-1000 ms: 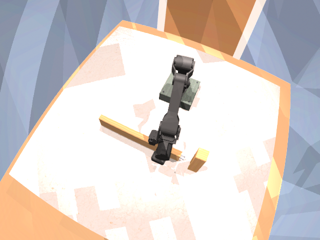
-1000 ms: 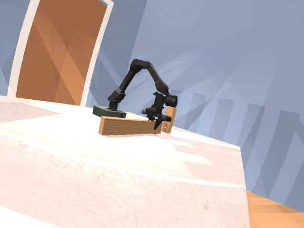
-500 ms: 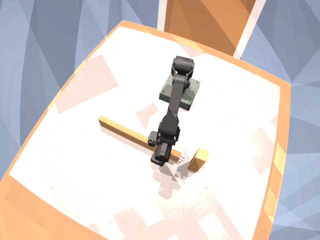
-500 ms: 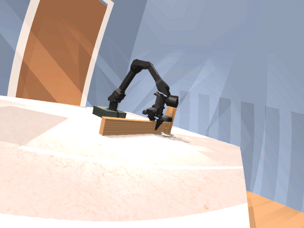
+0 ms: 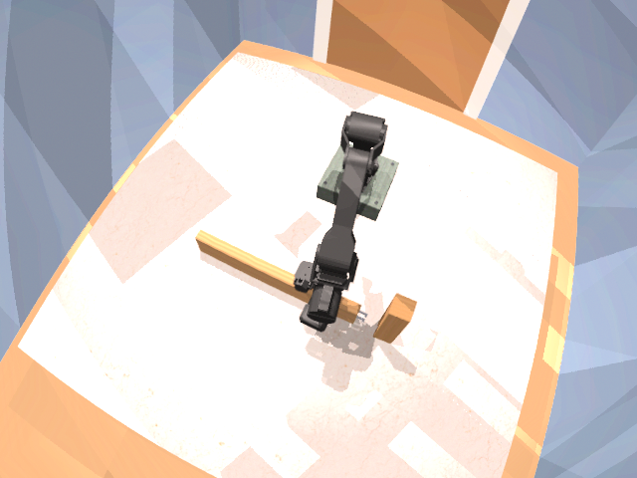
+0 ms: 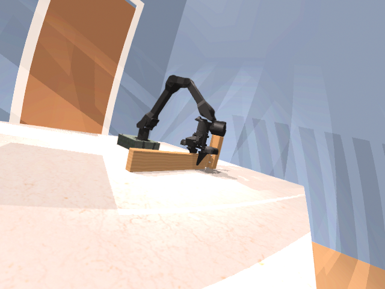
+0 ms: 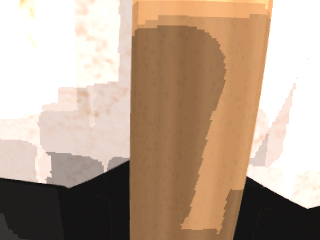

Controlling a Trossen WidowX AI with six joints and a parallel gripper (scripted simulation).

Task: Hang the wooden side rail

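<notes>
The gripper (image 5: 318, 309) (image 6: 206, 158) is partly open around the wooden rail (image 5: 247, 262) (image 6: 164, 161) (image 7: 175, 125) near its hook end, on the counter (image 5: 169, 370) (image 6: 171, 236) just beside the post (image 5: 395, 319) (image 6: 218, 147), probably for lifting hooks accurately.

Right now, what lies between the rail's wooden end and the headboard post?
The steel hooks on the rail, then a bare gap before the post; the top view shows it.

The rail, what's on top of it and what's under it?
The hand is over the rail, gripping it near the hook end and hiding a bit of its top. The table is under it, but the rail covers whatever is right beneath.
</notes>
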